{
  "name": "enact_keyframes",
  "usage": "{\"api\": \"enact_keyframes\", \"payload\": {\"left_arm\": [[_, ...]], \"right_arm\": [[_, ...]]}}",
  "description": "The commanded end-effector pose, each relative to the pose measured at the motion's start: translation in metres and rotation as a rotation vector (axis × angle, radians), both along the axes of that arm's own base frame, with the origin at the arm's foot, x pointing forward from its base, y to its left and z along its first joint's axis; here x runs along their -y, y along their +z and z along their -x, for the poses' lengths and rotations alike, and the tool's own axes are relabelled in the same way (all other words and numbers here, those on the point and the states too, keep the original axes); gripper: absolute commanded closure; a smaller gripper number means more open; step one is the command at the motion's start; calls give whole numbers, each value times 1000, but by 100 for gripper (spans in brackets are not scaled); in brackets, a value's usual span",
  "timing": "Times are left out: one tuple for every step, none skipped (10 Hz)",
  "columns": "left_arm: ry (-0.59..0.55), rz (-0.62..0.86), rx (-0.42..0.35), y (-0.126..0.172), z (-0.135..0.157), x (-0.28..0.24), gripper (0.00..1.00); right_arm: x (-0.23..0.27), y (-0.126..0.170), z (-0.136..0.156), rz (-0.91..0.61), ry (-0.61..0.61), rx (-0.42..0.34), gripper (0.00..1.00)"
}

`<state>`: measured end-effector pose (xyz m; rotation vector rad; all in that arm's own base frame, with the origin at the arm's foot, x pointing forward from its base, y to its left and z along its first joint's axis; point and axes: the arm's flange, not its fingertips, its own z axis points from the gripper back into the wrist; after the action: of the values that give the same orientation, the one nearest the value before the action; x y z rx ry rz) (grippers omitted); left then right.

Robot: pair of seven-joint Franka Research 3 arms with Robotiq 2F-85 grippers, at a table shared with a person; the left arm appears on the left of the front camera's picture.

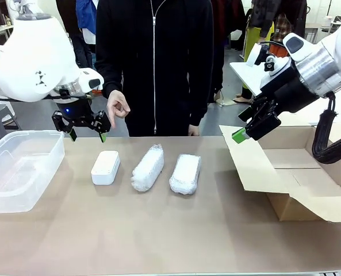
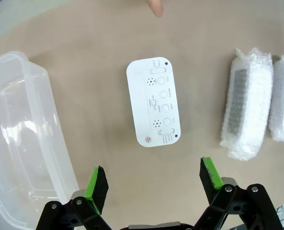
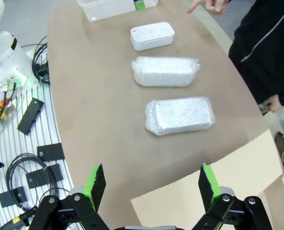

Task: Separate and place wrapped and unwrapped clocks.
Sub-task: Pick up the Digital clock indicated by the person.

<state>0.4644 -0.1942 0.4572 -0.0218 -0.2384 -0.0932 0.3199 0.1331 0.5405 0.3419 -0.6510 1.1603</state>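
Three clocks lie in a row on the brown table. The bare white clock [image 1: 105, 167] [image 2: 153, 109] [image 3: 152, 36] is leftmost, its buttons facing up in the left wrist view. Two bubble-wrapped clocks lie to its right: the middle one [image 1: 148, 167] [image 2: 246, 108] [image 3: 165, 71] and the right one [image 1: 185, 173] [image 2: 283, 99] [image 3: 180, 115]. My left gripper [image 1: 87, 133] [image 2: 153, 181] hangs open above the table, just left of and behind the bare clock. Over the cardboard box's flap my right gripper [image 1: 245, 131] [image 3: 151, 181] hovers open, holding nothing.
A clear plastic bin [image 1: 18, 167] [image 2: 22, 143] stands at the table's left end. An open cardboard box [image 1: 299, 172] [image 3: 218, 187] sits at the right. A person in black stands across the table, one hand [image 1: 117, 107] pointing down near the bare clock.
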Motion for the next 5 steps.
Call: {"api": "enact_keyframes", "payload": {"left_arm": [[38, -26, -9, -17, -15, 13, 0], [30, -3, -37, -27, -19, 14, 0], [43, -24, -57, -38, -22, 15, 0], [24, 0, -73, -46, -27, 17, 0], [14, 30, -78, -53, -35, 20, 0]], "right_arm": [[-1, -2, -1, -15, 13, -11, 0], [-1, -2, -1, -15, 13, -11, 0], [-1, -2, -1, -15, 13, -11, 0], [-1, -2, -1, -15, 13, -11, 0], [-1, -2, -1, -15, 13, -11, 0]]}}
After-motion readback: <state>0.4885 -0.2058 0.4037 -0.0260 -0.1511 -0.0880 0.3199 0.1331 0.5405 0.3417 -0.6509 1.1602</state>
